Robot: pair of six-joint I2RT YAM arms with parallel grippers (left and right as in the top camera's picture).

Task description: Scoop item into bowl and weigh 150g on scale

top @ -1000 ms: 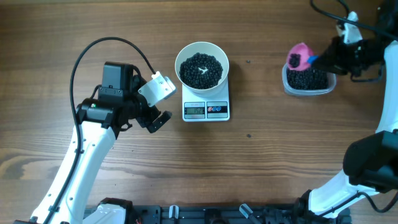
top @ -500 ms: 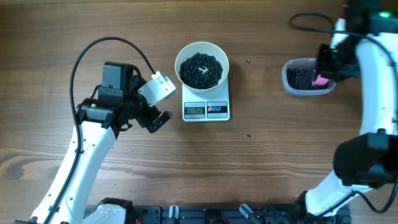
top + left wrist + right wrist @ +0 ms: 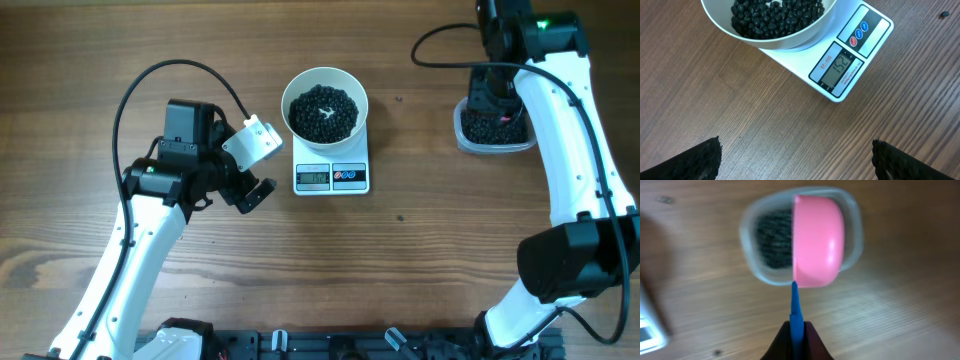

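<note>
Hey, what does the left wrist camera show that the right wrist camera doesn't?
Only left wrist: the white bowl sitting on the scale, its display readable, and the open left tool. Only right wrist: the right tool shut on the blue handle of the pink scoop, over the clear tub. Both: black beans and the wooden table; a blurred white corner at the right wrist view's edge may be the scale.
</note>
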